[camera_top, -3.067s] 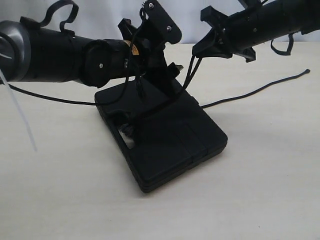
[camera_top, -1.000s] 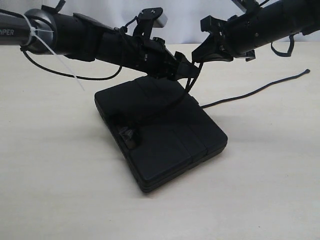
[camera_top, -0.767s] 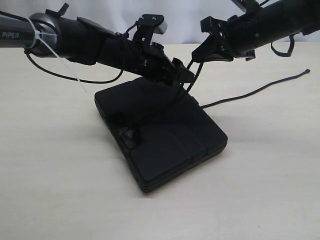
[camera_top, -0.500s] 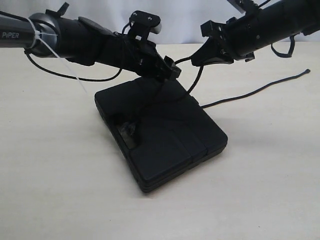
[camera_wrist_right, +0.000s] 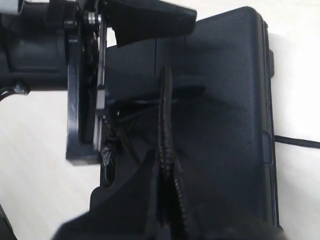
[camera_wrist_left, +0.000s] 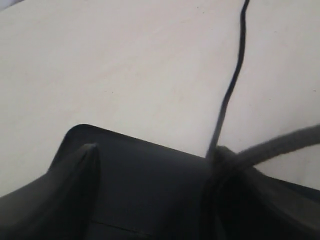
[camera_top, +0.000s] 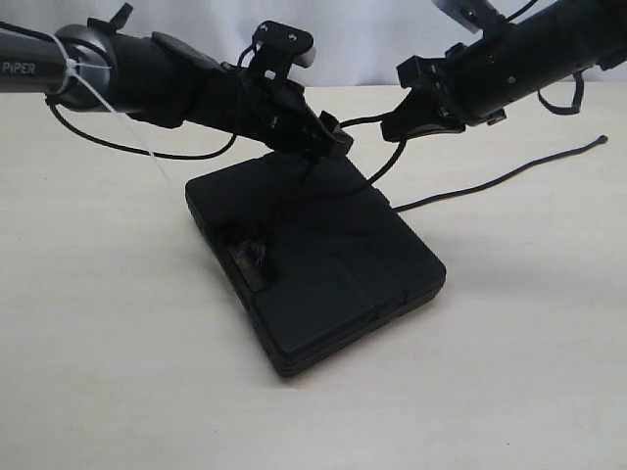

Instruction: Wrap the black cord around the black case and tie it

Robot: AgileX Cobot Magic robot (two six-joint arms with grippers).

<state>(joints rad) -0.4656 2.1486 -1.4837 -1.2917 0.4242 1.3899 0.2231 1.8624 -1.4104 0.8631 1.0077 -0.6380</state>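
The black case lies flat on the table, with the frayed knot of the black cord at its handle hole. My right gripper hovers above the case's far edge and is shut on the cord, which runs between its fingers. From there one strand bridges to my left gripper, which is open over the case. That cord lies against one of its fingers. A loose tail trails right to the knobbed tip.
The pale tabletop surrounds the case. A white zip tie hangs from the left arm, and the arm's own black cable droops behind it. The left gripper shows in the right wrist view, close above the case.
My left gripper has come down toward the case and is still moving. The right gripper has shifted slightly, leaving the cord between the two slack.
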